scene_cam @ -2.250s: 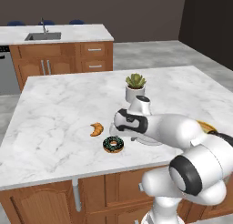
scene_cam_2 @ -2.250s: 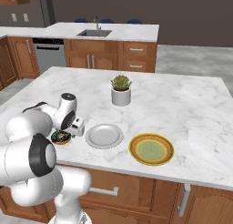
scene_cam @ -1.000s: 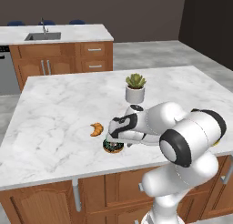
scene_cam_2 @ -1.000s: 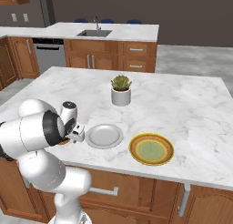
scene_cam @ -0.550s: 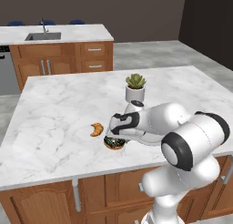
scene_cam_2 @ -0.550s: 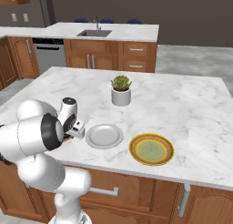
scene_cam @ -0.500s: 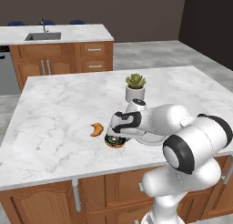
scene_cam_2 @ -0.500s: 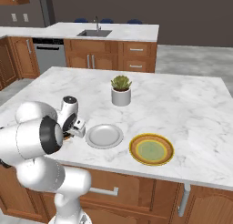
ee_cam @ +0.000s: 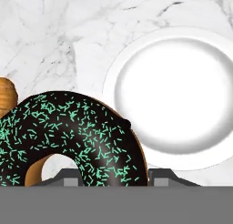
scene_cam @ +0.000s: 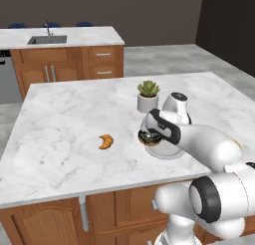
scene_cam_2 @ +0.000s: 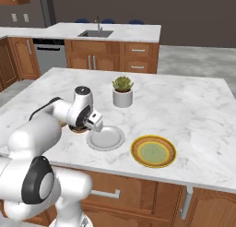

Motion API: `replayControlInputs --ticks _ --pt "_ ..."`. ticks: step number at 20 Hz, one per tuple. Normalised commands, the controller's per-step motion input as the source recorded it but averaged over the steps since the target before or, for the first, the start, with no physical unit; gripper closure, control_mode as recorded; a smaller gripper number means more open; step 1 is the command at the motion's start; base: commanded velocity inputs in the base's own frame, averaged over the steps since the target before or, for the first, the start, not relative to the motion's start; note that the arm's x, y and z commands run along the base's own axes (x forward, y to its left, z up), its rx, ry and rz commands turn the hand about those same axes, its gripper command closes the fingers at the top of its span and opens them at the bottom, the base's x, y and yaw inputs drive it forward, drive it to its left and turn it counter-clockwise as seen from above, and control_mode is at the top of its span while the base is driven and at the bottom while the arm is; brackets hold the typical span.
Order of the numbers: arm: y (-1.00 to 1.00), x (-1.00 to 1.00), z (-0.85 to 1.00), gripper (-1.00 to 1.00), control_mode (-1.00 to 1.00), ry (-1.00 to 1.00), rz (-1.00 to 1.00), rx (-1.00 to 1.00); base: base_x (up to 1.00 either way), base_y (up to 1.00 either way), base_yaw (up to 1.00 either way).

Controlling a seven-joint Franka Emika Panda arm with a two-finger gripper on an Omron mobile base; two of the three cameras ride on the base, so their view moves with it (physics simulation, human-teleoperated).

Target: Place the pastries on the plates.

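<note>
My gripper (scene_cam: 149,138) is shut on the chocolate-glazed donut (scene_cam: 148,136) with green sprinkles and holds it just above the counter, at the left rim of the light grey plate (scene_cam: 168,153). In the hand view the donut (ee_cam: 68,136) sits between the fingertips (ee_cam: 159,176), with the grey plate (ee_cam: 177,95) up and to the right and the croissant's edge (ee_cam: 5,98) at the left. The golden croissant (scene_cam: 105,141) lies on the marble left of the donut. The yellow-gold plate (scene_cam_2: 153,151) rests right of the grey plate (scene_cam_2: 106,138). The wrist partly covers the donut (scene_cam_2: 77,128).
A white pot with a green succulent (scene_cam_2: 122,93) stands just behind the plates. The marble island (scene_cam: 64,114) has open surface to the left and behind. A second counter with a sink (scene_cam: 48,39) runs along the back.
The gripper came down over the donut, closed on it, and has lifted and carried it right to the grey plate's edge. The croissant and both plates stayed put.
</note>
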Motion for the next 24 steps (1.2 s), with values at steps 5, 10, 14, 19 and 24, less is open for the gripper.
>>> replayControlInputs --ticks 5,10,14,19,24 --pt "-1.00 0.00 0.38 1.00 -1.00 0.15 -0.28 -0.06 0.00 0.00 0.00" --pt "-1.00 -0.01 -0.19 1.00 -1.00 0.06 -0.23 0.00 0.00 0.00 0.00" --pt "-1.00 0.00 -0.25 1.00 -1.00 0.02 -0.22 0.00 0.00 0.00 0.00" --pt "-1.00 0.00 -0.31 1.00 -1.00 0.08 -0.25 0.00 0.00 0.00 0.00" --pt "-1.00 0.13 -0.31 1.00 -1.00 0.02 -0.22 0.06 0.00 0.00 0.00"
